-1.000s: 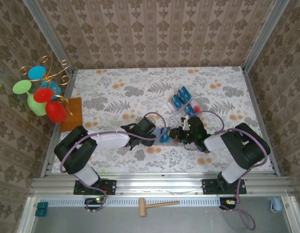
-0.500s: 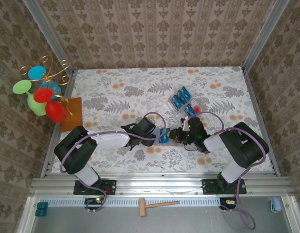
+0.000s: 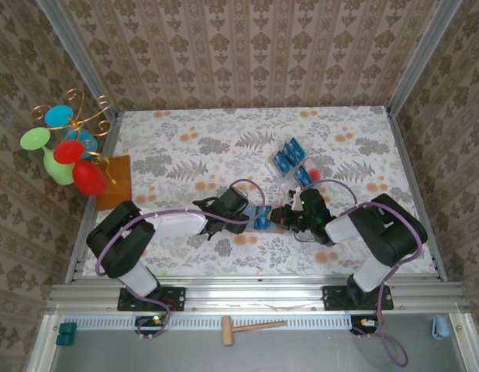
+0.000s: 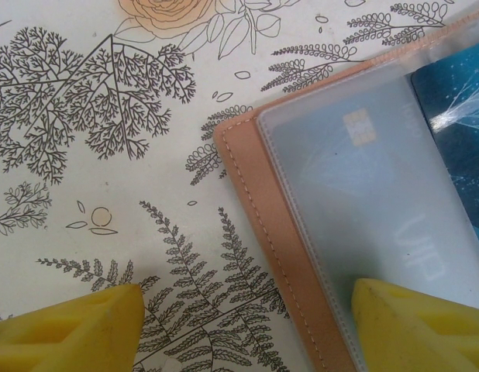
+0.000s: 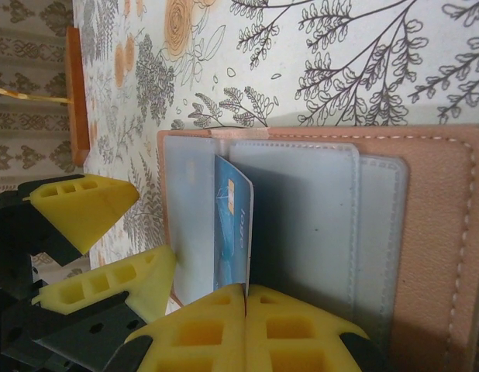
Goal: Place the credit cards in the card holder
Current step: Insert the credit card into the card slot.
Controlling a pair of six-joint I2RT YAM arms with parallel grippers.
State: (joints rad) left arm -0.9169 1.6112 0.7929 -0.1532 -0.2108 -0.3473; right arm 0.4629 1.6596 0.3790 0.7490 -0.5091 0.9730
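The card holder (image 3: 267, 225) lies open on the table between my two grippers, tan leather with clear sleeves (image 5: 301, 225). My right gripper (image 5: 246, 298) is shut on a blue credit card (image 5: 233, 221), held on edge over the holder's left sleeve. In the left wrist view a pale card with a chip (image 4: 363, 178) sits inside a sleeve, and the blue credit card (image 4: 456, 116) shows at the right. My left gripper (image 4: 247, 333) is open, one finger on the sleeve (image 4: 414, 325) and the other over the tablecloth (image 4: 77, 329). From above, the left gripper (image 3: 253, 216) and right gripper (image 3: 284, 218) face each other.
A clear tray (image 3: 280, 172) with several blue cards and a red dot stands behind the right arm. An orange-brown mat (image 3: 115, 182) and a colourful ornament (image 3: 65, 147) sit at the table's left edge. A wooden hammer (image 3: 251, 328) lies in front of the bases.
The right arm has edged very slightly to the left. The left arm and the card holder have not moved.
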